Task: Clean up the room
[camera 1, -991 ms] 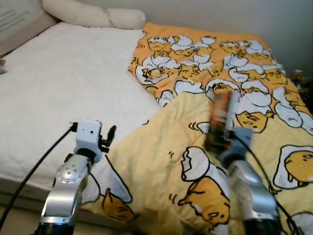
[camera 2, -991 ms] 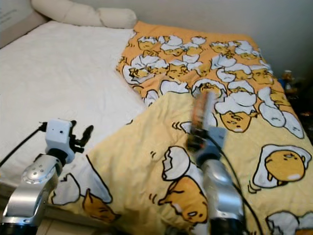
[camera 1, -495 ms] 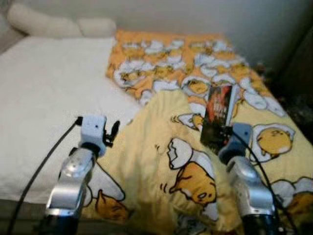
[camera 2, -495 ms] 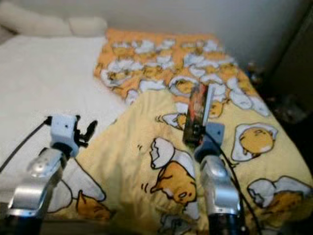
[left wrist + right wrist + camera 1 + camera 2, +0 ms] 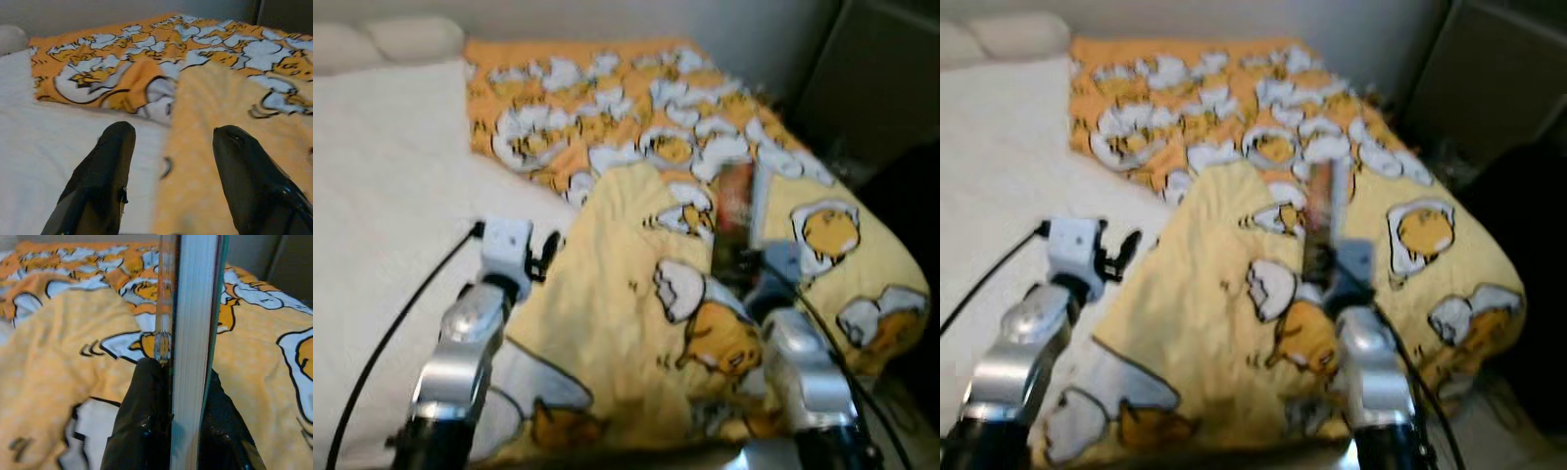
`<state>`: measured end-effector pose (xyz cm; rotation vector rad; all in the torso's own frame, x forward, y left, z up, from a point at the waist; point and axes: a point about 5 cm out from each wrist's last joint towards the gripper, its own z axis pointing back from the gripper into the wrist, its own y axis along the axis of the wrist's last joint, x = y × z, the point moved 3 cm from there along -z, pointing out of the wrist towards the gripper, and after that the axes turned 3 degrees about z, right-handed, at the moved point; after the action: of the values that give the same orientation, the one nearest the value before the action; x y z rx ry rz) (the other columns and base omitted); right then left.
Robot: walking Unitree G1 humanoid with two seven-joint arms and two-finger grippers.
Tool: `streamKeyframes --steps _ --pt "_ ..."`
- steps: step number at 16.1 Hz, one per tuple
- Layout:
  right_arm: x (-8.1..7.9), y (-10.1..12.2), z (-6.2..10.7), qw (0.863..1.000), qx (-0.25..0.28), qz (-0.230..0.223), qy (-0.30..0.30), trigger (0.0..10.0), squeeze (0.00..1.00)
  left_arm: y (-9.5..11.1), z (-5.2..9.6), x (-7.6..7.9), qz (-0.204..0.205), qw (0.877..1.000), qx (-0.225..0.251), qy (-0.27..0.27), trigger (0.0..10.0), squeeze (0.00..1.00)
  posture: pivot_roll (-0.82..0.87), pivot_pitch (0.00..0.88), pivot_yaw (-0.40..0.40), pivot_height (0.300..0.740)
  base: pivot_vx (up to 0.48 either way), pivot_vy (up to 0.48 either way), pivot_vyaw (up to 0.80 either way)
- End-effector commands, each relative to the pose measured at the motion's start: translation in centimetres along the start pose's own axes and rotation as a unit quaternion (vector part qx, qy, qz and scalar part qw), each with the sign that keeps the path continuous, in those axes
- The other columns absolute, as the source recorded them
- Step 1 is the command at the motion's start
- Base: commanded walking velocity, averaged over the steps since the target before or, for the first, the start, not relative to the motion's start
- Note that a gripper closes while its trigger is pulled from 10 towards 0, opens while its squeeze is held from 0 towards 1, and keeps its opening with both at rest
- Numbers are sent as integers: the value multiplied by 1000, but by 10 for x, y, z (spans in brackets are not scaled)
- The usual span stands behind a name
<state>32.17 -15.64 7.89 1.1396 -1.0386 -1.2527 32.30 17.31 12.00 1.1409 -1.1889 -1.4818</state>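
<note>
The right gripper (image 5: 188,382) was closed on a book (image 5: 195,323), held upright over the yellow blanket (image 5: 617,323). The left gripper (image 5: 168,142) stood wide open and empty at 9 o'clock from the book, above the blanket's edge beside the white sheet (image 5: 382,215).
</note>
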Motion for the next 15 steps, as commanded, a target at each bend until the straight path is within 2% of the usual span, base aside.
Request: streamKeyframes --steps 1,4,9,11,15 --pt "-14 13 -4 999 22 -22 22 10000 0 0 1 -9 -6 1000 -4 13 10000 0 93 0 -29 740 0 435 0" --pt "-16 14 -4 998 27 -34 34 10000 0 0 1 -9 -7 1000 -4 13 10000 0 93 0 -29 740 0 441 0" --pt "-38 15 0 993 30 4 111 10000 0 1 -3 -4 -6 1000 -2 11 10000 0 96 0 -34 740 0 437 101" --pt "-35 16 -1 994 33 1 104 10000 0 2 -4 -3 -5 1000 -1 11 10000 0 97 0 -33 740 0 424 794" --pt "-31 15 -3 996 28 -6 90 10000 0 4 -5 -2 -3 1000 2 10 10000 0 98 0 -35 740 0 430 0"
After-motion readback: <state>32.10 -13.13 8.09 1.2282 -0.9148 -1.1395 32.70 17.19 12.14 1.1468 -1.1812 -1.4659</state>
